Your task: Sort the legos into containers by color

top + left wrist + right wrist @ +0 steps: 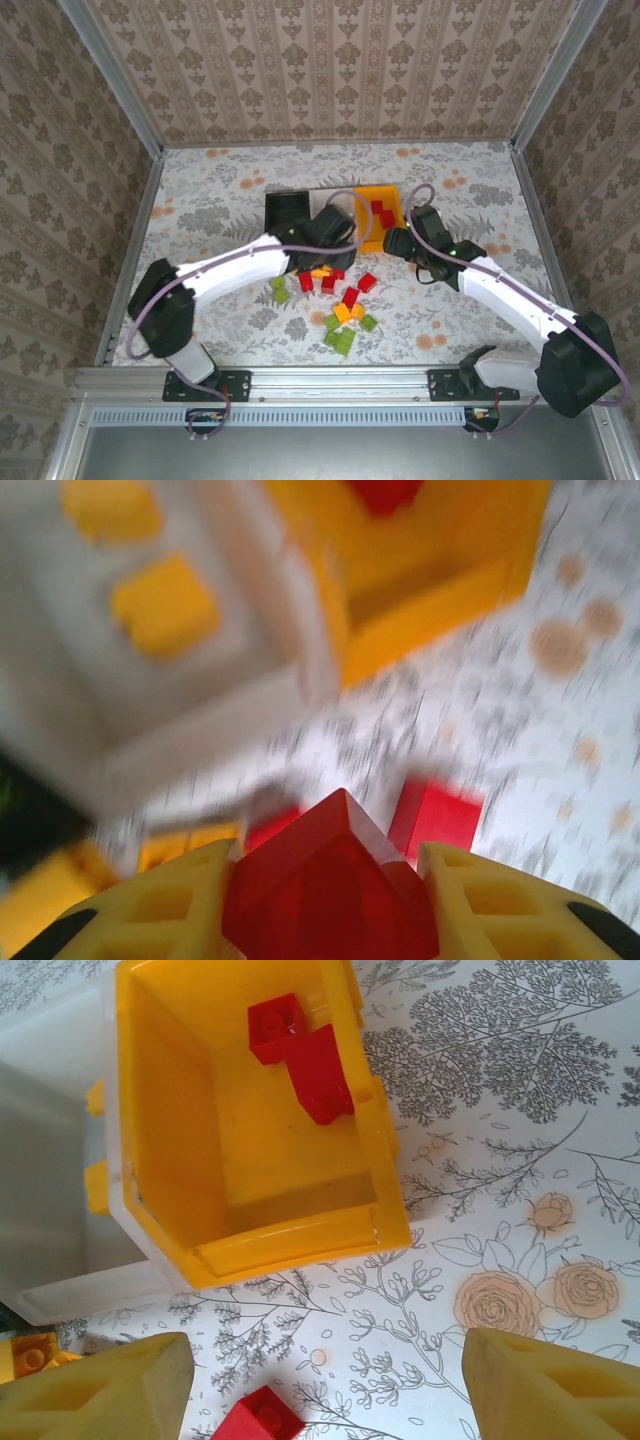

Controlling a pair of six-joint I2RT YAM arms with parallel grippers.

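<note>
the table carries three joined bins in the upper middle of the overhead view: the black bin on the left, the white bin next, the orange bin on the right. my left gripper hangs just in front of them, its fingers clamped on a red brick held corner-up. my left wrist view is blurred, but it has the white bin at upper left with yellow bricks inside and the orange bin at upper middle

i judge the step to be the carry: this red one belongs in the orange bin, where two red bricks already lie near the top of my right wrist view. the next move calls for rising over the orange bin's near wall, passing right of the white one, then letting go above the orange bin's bare floor

room: my right gripper hovers with its fingers wide apart and nothing between them, just in front of the orange bin's near wall. the two wrists are close there, so i would come in from the left. the bin walls are the edges to clear. the loose bricks lie below the bins in the middle of the overhead view, with open cloth to their right
</note>
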